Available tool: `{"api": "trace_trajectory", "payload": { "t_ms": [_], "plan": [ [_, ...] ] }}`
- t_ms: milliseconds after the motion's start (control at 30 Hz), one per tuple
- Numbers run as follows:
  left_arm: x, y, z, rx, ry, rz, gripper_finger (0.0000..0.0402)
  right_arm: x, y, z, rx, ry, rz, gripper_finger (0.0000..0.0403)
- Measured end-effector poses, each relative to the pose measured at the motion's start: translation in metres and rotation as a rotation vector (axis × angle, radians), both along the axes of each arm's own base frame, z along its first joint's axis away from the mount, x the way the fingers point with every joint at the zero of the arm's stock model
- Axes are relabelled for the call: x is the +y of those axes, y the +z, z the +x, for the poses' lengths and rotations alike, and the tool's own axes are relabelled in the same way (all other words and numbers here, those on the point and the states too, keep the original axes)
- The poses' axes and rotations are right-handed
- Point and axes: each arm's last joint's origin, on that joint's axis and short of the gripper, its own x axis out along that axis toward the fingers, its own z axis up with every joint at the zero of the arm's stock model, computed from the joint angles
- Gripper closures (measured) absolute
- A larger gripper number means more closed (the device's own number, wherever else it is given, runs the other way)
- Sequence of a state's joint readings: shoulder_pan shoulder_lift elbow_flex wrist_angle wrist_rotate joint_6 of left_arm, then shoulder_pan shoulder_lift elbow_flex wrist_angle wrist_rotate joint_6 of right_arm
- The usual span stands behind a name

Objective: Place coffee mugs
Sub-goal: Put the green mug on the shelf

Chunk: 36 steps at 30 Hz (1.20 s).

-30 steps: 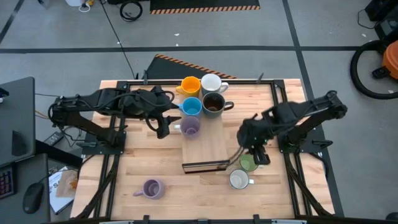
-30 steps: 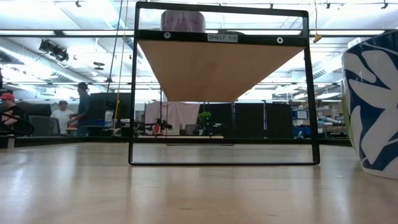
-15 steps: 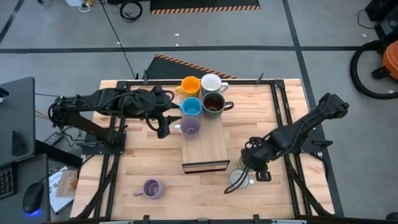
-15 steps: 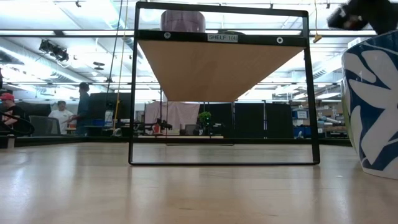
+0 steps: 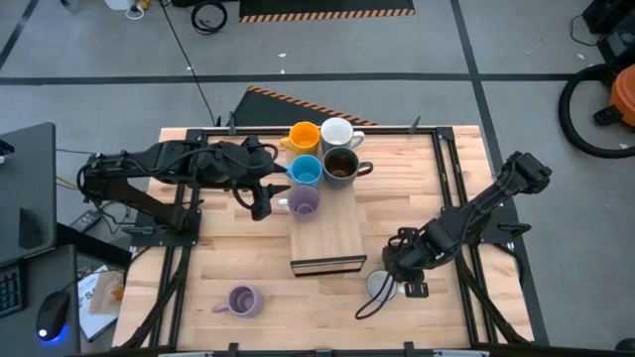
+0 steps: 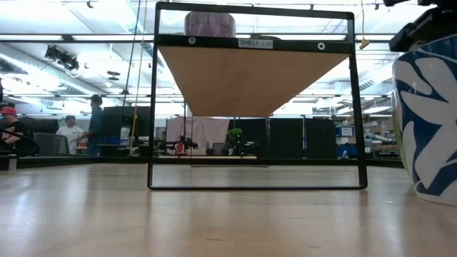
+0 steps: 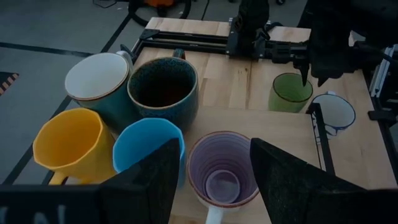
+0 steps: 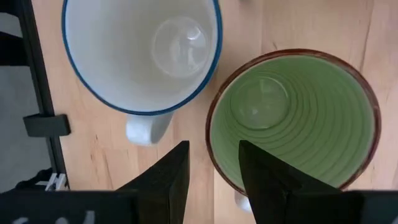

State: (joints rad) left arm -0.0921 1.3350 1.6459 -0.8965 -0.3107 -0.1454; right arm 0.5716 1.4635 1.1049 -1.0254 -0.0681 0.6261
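my right gripper spread over green mug rim | white mug beside | left gripper spread, lavender mug

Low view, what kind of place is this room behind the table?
Probably an open lab or workshop office: people sit at desks in the background, long ceiling lights run overhead, and a test shelf frame stands on the wooden table.

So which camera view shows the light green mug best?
The right wrist view: the light green mug fills the picture from above, open side up, with the right gripper open over its rim. The left wrist view shows it small and far off. In the high view the right arm hides it. The low view does not show it.
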Motion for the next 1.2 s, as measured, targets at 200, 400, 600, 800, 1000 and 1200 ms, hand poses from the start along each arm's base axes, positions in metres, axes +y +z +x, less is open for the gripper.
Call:
{"api": "trace_trajectory", "payload": {
  "t_ms": [200, 400, 600, 800, 1000, 1200],
  "plan": [
    [0.000, 0.001, 0.001, -0.013, 0.000, -0.002, 0.0198, 0.009, -0.005, -0.006, -0.031, 0.066, -0.050, 0.0258],
    [0.000, 0.001, 0.001, -0.015, 0.000, -0.001, 0.0198, 0.010, -0.031, -0.012, -0.029, 0.106, -0.042, 0.0258],
    [0.000, 0.001, 0.001, -0.017, 0.000, -0.002, 0.0198, 0.001, -0.045, -0.015, -0.038, 0.107, -0.126, 0.0281],
    [0.000, 0.001, 0.001, -0.017, 0.000, -0.002, 0.0198, -0.010, -0.048, -0.012, -0.021, 0.123, -0.160, 0.0358],
    [0.000, 0.001, 0.001, -0.017, 0.000, -0.002, 0.0198, -0.022, -0.032, -0.007, 0.031, 0.136, -0.164, 0.0379],
    [0.000, 0.001, 0.001, -0.017, 0.000, -0.002, 0.0198, -0.033, 0.017, 0.005, 0.017, 0.198, -0.250, 0.0375]
  ]
}}
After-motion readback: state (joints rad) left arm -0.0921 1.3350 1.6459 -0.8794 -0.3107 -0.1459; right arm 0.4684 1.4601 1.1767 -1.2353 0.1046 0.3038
